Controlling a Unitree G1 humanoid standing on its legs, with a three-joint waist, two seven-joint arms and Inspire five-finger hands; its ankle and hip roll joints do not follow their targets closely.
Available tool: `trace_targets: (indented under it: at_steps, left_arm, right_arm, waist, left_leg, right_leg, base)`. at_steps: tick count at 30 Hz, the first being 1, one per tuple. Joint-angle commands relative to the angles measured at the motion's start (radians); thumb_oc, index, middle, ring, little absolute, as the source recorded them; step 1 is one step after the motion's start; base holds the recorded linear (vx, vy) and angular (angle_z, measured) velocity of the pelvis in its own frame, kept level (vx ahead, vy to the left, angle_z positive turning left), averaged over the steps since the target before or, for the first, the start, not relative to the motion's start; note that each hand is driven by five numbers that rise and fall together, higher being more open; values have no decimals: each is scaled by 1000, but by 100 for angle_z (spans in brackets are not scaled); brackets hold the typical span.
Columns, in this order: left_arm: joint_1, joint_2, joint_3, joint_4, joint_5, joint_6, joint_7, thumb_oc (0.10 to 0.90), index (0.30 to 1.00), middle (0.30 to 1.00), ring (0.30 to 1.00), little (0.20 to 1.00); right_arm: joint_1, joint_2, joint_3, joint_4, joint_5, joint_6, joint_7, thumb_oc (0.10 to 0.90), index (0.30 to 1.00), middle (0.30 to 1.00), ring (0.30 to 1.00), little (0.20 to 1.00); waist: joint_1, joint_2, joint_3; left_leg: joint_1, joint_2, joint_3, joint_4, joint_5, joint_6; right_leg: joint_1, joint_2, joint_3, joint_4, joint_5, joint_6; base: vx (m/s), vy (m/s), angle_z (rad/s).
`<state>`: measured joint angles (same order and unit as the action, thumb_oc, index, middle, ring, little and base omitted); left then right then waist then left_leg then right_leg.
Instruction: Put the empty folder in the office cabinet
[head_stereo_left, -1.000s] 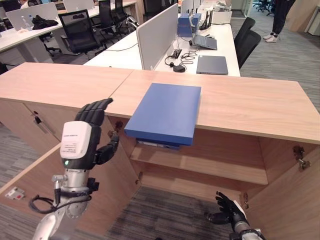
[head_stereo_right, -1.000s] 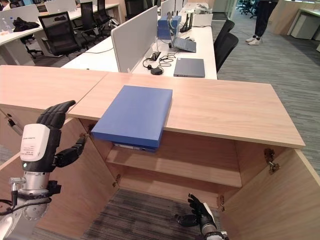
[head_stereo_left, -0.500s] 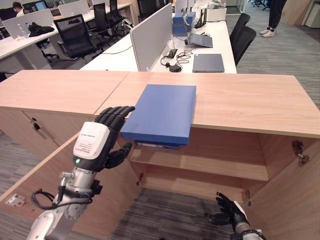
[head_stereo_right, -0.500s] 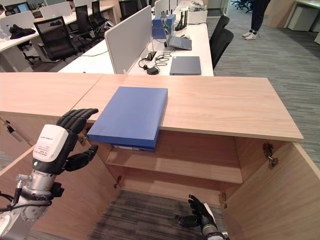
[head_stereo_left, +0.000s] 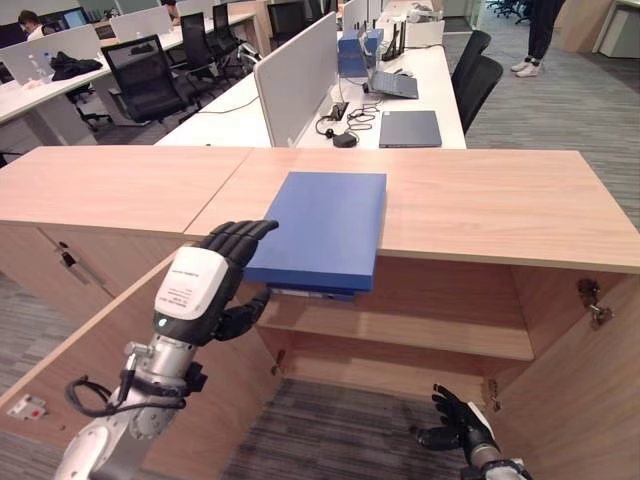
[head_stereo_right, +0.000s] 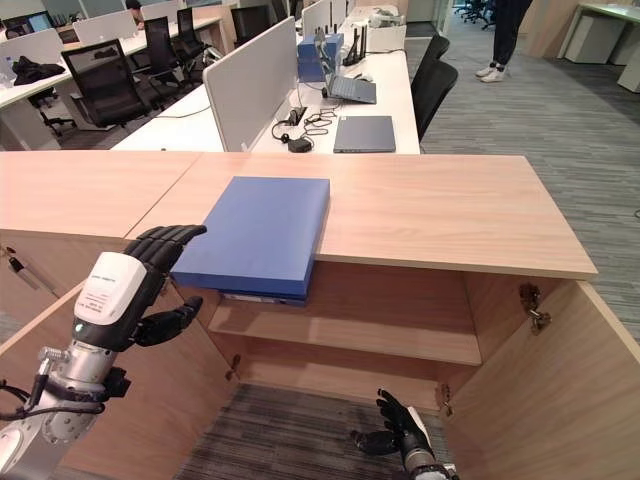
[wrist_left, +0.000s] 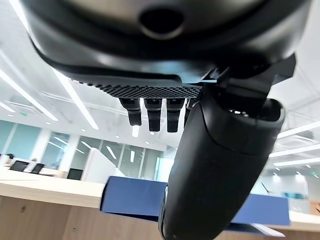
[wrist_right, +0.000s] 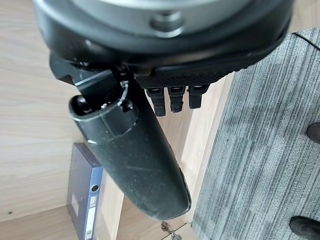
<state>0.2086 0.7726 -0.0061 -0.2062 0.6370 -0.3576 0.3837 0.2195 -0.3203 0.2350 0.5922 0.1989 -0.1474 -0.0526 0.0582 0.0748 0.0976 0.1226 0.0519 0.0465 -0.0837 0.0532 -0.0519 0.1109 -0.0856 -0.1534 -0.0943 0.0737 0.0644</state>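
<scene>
At the far left an office chair (head_stereo_left: 148, 72) stands by a white desk with a dark bag (head_stereo_left: 72, 66) on it. Nearer, the open left cabinet door (head_stereo_left: 75, 350) swings out toward the camera. Above it the left robot hand (head_stereo_left: 215, 275) is raised at the near left corner of the blue folder (head_stereo_left: 322, 225); its fingers (head_stereo_left: 245, 232) are straight and spread, reaching onto the folder's left edge, and the thumb (head_stereo_left: 243, 315) sits below the overhanging corner. The fingers are not curled round the folder, so the hand reads as released. In the left wrist view the folder (wrist_left: 132, 197) lies just past the thumb.

The folder lies flat on the wooden top (head_stereo_left: 480, 200) of the office cabinet (head_stereo_left: 400, 335), its near end jutting out over the open front. Under that overhang another binder (head_stereo_left: 305, 291) shows on the upper shelf. The shelf board (head_stereo_left: 440, 335) runs across the open cabinet.

Behind the cabinet a grey partition screen (head_stereo_left: 295, 75) stands on a long white bench (head_stereo_left: 445, 95) with a closed dark laptop (head_stereo_left: 410, 128), an open laptop (head_stereo_left: 395, 83) and cables.

Low at the right, the right robot hand (head_stereo_left: 452, 428) hangs near the carpet with fingers loosely open, holding nothing. The right cabinet door (head_stereo_left: 590, 390) stands open beside it. A person's legs (head_stereo_left: 535, 35) show at the upper right.
</scene>
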Motion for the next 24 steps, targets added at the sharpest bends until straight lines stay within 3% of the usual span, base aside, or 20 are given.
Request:
trace_targets:
  at_steps: [1, 11, 24]
  left_arm:
    - [-158, 75, 6, -68, 18, -22, 54, 800, 900, 900, 900, 900]
    - [-231, 158, -58, -58, 75, -27, 46, 800, 900, 900, 900, 900]
    - [-275, 171, -87, -15, 70, -12, 30, 800, 900, 900, 900, 900]
  right_arm:
    - [-83, 6, 43, -82, 7, -97, 6, 800, 900, 900, 900, 900]
    - [-76, -7, 53, -80, -3, -96, 10, 800, 900, 900, 900, 900]
    - [-54, -12, 40, -74, 1, -90, 18, 800, 900, 900, 900, 900]
  waist:
    - [-14, -43, -22]
    - [-24, -41, -26]
    - [-41, -40, -31]
  left_leg:
    - [-24, 42, -42, -4, -20, -66]
    - [-23, 47, -24, -4, -22, -70]
    - [-14, 48, -27, -4, -26, -71]
  right_leg:
    - [55, -78, -35, 7, -35, 98]
    - [46, -76, -25, 7, -32, 102]
    - [56, -71, -23, 7, -39, 97]
  base:
    - [44, -9, -5]
    - [11, -4, -2]
    - [8, -1, 0]
